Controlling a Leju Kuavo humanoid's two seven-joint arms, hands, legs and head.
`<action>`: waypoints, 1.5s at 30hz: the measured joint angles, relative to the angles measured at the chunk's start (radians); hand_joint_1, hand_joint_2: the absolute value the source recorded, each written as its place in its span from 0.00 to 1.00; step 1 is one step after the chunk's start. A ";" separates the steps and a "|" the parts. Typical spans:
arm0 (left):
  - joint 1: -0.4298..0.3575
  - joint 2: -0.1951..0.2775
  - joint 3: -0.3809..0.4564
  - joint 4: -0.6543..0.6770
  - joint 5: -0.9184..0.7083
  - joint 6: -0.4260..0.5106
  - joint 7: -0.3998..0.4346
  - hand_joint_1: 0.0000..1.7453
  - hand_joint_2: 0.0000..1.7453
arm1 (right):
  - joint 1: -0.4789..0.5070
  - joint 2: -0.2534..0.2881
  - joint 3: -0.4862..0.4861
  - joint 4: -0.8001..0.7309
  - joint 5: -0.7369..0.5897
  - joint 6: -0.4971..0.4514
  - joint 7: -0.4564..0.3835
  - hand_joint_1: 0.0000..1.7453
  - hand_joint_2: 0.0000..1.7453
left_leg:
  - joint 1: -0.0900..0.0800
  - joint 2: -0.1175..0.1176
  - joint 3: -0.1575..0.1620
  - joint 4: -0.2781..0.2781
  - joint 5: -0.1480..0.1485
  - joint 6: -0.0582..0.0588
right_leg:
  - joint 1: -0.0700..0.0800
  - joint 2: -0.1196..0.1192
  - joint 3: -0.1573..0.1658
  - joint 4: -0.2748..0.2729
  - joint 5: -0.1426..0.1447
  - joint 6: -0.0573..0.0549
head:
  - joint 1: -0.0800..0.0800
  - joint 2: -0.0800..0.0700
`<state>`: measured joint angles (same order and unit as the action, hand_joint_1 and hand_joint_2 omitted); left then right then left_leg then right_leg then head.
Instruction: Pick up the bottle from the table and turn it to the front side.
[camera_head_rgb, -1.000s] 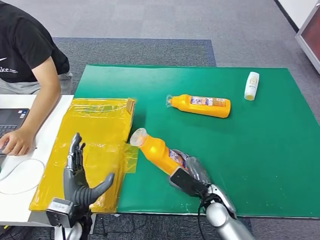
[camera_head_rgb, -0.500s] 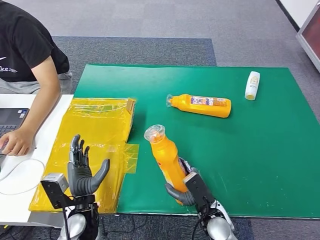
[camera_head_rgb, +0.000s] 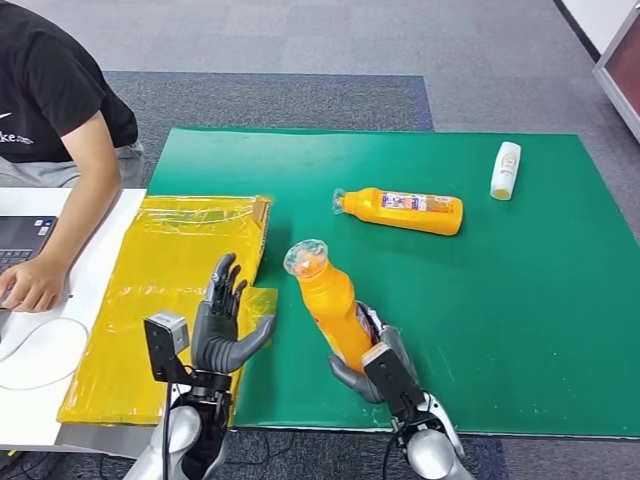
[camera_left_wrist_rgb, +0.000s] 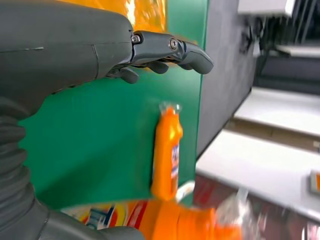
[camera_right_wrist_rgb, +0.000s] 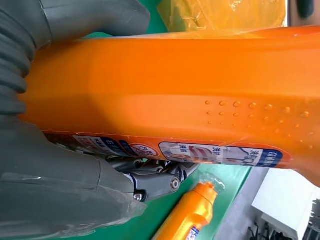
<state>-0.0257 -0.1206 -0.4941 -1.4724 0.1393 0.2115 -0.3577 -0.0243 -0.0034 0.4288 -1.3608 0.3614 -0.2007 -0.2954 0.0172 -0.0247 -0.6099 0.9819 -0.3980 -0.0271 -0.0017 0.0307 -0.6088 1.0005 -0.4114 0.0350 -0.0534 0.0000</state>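
right hand (camera_head_rgb: 375, 362) gripping orange bottle (camera_head_rgb: 330, 305), printed label illegible

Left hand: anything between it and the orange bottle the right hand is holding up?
Nothing visible. The left hand hovers open above the yellow-taped cardboard, with bare green mat between it and the orange plastic bottle held by the right hand.
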 joint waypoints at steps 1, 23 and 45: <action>-0.004 0.002 -0.010 0.003 -0.007 -0.012 0.001 0.00 1.00 | -0.002 0.000 0.001 0.000 -0.002 -0.001 -0.001 1.00 1.00 | 0.000 0.000 0.000 0.000 0.000 0.000 | 0.000 0.000 0.000 0.000 0.000 0.000 | 0.000 0.000; -0.088 0.038 -0.077 0.088 -0.115 -0.136 0.134 0.00 1.00 | -0.030 0.000 0.046 0.037 0.289 -0.210 -0.008 1.00 1.00 | 0.000 0.000 -0.002 0.000 0.000 0.000 | 0.000 0.000 -0.002 0.000 0.000 0.000 | 0.000 0.000; -0.170 0.036 -0.101 0.113 -0.115 -0.246 0.168 0.00 1.00 | -0.080 0.000 0.112 0.061 0.187 -0.110 -0.005 1.00 1.00 | 0.000 0.000 -0.002 0.000 0.000 0.000 | 0.000 0.000 -0.002 0.000 0.000 0.000 | 0.000 0.000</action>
<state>-0.1953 -0.0847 -0.5954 -1.3595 0.0247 -0.0349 -0.1894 -0.1039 -0.0031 0.5405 -1.3000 0.5483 -0.3103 -0.3004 0.0172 -0.0247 -0.6117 0.9819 -0.3976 -0.0274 -0.0017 0.0306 -0.6106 1.0008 -0.4115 0.0350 -0.0533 0.0000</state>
